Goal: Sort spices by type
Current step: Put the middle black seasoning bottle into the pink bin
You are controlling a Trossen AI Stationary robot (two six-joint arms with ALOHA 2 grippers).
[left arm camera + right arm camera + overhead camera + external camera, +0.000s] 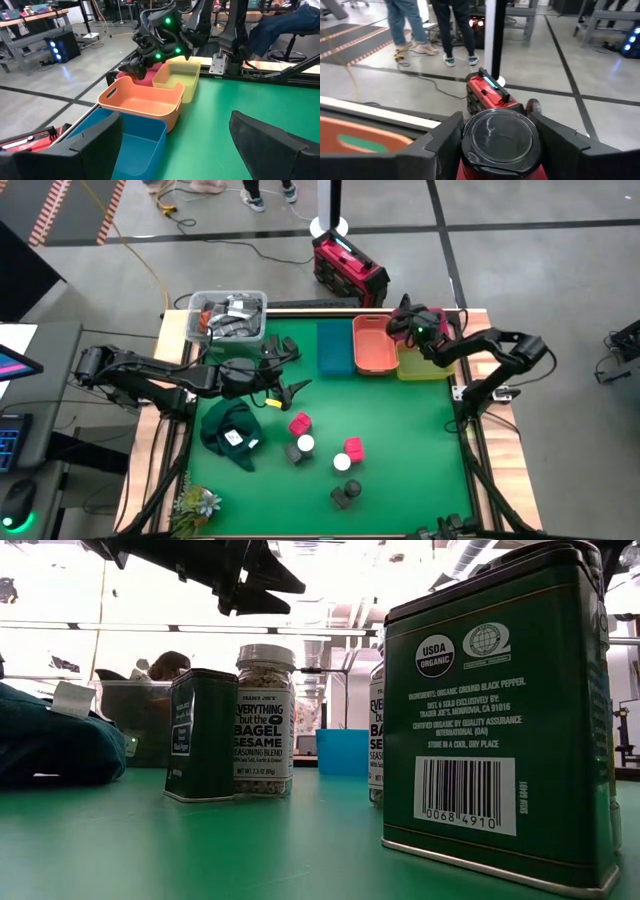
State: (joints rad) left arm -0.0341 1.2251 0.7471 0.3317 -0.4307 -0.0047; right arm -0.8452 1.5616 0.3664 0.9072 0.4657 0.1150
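Note:
Several spices stand on the green mat: red-pink boxes, white-capped jars and dark containers. The low view shows a dark tin close up, a second tin and a sesame jar. My right gripper hangs over the bins at the far edge, shut on a red-pink container with a dark round lid. My left gripper is open above the mat, left of the bins, its fingers apart and touching nothing. My right gripper pinches the red-pink container at its top end, one finger on each side just below the dark round lid. The lid faces the wrist camera. The container is lifted clear, above the bins' far end.
Blue, orange and yellow bins line the mat's far edge, with a pink one behind the yellow. A clear tub of clutter sits at the far left, a dark green cloth on the mat's left. People stand beyond the table.

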